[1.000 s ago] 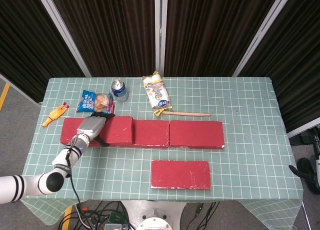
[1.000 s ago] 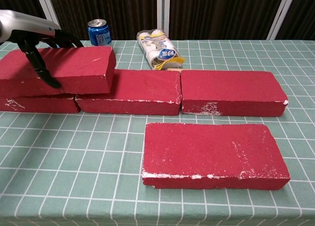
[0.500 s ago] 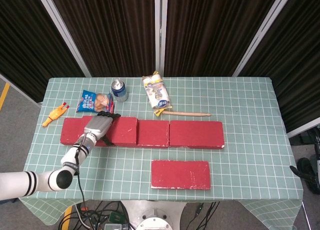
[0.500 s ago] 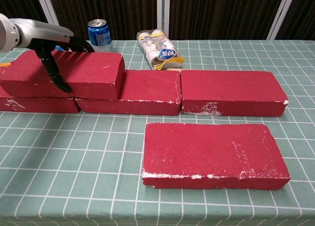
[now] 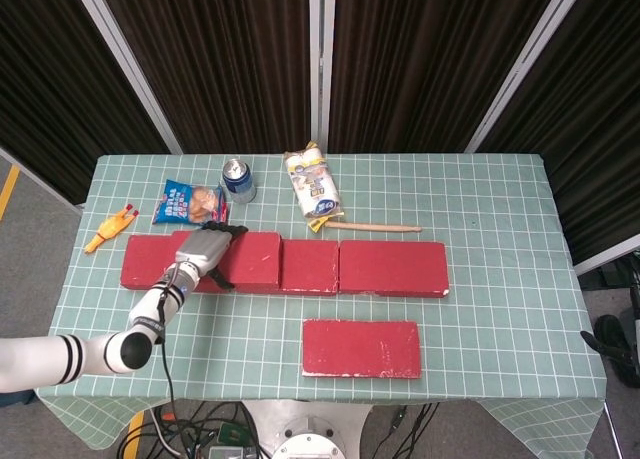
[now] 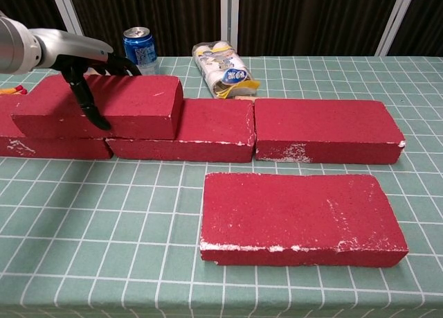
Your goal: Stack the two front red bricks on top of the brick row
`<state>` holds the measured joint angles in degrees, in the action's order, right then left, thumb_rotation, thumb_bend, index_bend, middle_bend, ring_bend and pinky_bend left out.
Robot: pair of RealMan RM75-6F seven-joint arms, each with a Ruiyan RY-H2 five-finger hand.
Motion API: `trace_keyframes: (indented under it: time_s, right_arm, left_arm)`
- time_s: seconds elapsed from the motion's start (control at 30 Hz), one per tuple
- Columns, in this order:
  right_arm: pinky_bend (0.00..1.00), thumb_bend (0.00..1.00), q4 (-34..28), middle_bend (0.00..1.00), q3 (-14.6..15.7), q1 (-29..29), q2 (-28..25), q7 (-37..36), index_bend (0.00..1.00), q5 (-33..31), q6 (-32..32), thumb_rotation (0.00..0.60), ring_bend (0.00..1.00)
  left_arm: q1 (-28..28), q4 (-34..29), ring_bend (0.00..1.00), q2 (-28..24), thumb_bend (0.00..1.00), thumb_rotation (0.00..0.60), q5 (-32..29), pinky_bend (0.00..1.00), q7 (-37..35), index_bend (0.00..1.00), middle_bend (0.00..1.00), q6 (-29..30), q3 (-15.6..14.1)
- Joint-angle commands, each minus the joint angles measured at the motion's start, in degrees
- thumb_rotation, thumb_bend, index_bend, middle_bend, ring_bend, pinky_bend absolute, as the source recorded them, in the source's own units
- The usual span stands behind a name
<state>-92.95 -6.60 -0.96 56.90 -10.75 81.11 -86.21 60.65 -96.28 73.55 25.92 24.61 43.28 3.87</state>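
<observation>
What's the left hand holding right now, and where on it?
The left hand grips the upper red brick across its width near the middle, atop the row.

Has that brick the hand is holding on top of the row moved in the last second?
Yes. The held brick has slid right along the brick row, covering more of the middle brick.

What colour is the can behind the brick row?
The can is blue with white lettering and a silver top; the chest view shows it best.

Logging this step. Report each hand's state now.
Left hand: grips the upper red brick on the row.
Right hand: open and empty, off the table.
</observation>
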Motion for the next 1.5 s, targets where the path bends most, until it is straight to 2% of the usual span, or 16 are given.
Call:
trace_keyframes:
  time_s: [0.03, 1.2, 1.4, 1.5]
  right_arm:
    - [0.0, 0.0, 0.09, 0.0, 0.01, -0.02, 0.04, -0.09, 0.0, -0.04, 0.1, 0.6, 0.0]
    - [0.0, 0.0, 0.48, 0.0, 0.04, -0.13, 0.36, 0.04, 0.0, -0.24, 0.69, 0.6, 0.0]
    - [0.0, 0.0, 0.42, 0.0, 0.0, -0.1, 0.34, 0.11, 0.0, -0.27, 0.62, 0.6, 0.0]
    - [0.0, 0.0, 0.37, 0.0, -0.01, -0.07, 0.28, 0.04, 0.0, -0.36, 0.66, 0.6, 0.0]
  left_arm:
    - [0.24, 0.28, 0.06, 0.28, 0.18, 0.6, -0.32, 0.0, -0.19, 0.14, 0.18, -0.1, -0.2]
    - [0.33, 2.13, 0.05, 1.53, 0.18, 0.6, 3.69, 0.0, -2.57, 0.14, 0.18, 0.06, -1.19]
    - [-0.01, 1.84, 0.0, 1.15, 0.16, 0.6, 4.76, 0.0, -3.65, 0.09, 0.07, -0.67, -1.1]
    - [-0.4, 2.02, 0.0, 1.12, 0.11, 0.6, 5.73, 0.0, -4.54, 0.05, 0.01, -0.85, -0.9]
